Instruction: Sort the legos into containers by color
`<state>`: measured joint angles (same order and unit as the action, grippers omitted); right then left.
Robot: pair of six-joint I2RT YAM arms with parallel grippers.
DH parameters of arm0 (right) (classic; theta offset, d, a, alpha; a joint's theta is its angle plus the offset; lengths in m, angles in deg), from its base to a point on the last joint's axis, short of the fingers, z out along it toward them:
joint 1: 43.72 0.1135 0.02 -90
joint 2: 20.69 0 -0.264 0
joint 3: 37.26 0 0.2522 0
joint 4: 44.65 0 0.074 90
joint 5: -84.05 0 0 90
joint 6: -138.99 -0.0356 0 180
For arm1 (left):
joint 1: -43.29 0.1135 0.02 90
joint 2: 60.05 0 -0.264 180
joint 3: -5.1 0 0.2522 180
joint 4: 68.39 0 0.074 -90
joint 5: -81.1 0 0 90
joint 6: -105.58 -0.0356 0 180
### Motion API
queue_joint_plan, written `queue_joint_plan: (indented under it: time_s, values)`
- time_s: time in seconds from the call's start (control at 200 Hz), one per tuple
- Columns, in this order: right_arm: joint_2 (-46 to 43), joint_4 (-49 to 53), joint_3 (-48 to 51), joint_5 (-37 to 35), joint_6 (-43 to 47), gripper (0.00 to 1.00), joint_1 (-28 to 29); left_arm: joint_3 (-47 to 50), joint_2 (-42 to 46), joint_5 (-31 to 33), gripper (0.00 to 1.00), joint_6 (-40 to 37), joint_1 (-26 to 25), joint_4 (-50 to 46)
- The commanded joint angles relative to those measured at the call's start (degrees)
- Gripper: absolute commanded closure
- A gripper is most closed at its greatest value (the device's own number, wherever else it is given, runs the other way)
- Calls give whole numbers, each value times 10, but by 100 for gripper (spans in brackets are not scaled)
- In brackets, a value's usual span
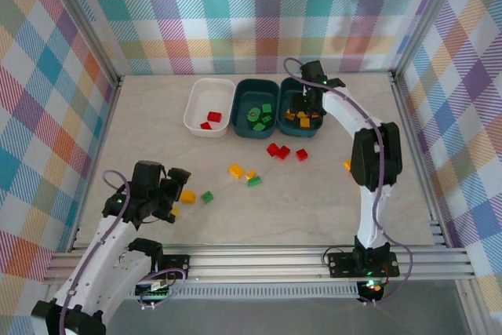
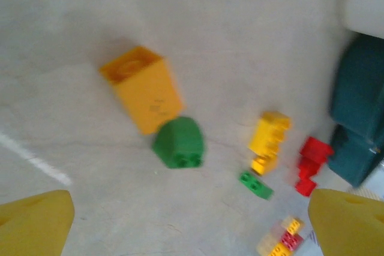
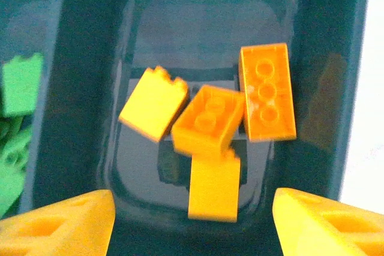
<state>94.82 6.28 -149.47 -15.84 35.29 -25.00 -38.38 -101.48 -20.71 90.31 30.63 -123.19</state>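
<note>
Three containers stand in a row at the back: a white tub (image 1: 205, 96) with two red legos, a teal tub (image 1: 239, 107) with green legos, and a teal tub (image 1: 302, 135) with orange legos. My right gripper (image 1: 302, 103) (image 3: 192, 226) hangs open over that last tub (image 3: 312, 40), above several orange bricks (image 3: 210, 118), holding nothing. My left gripper (image 1: 171, 198) (image 2: 192, 226) is wide open and empty, low over the table just short of an orange brick (image 2: 144, 91) and a green brick (image 2: 179, 143). Loose red legos (image 1: 282, 151) lie mid-table.
Yellow and green bricks (image 1: 249, 176) lie together between the two arms. One orange brick (image 1: 346, 165) rests beside the right arm. Metal rails edge the table; checked walls stand on three sides.
</note>
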Motion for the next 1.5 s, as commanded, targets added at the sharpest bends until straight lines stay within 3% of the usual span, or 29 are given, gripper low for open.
queue_joint_plan:
  time_s: [0.0, 0.145, 0.3, 0.66, 0.945, 1.105, 1.305, 1.495]
  values:
    - [-98, -74, 81, 15, -11, 29, 30, 34, -19, -17, 0, 95, -5, 23]
    - [-177, -117, 204, 21, -35, 28, 43, 9, -68, 9, 1, 110, -11, 14]
    - [-239, -143, 304, 26, -53, 29, 44, 2, -125, 24, 3, 115, -14, 71]
    - [-317, -142, 372, 24, -53, 29, 43, -50, -303, 42, 23, 86, -15, 117]
    - [-355, -146, 385, 18, -53, 29, 43, -40, -342, 45, 48, 82, -15, 134]
    - [-370, -145, 387, 7, -54, 30, 43, -56, -337, 37, 69, 58, -14, 141]
    - [-382, -136, 395, -30, -117, 31, 19, -208, -351, 68, 79, -37, -32, 127]
    - [-403, -167, 445, -4, -178, 29, -10, -492, -563, -13, 90, -186, -99, 128]
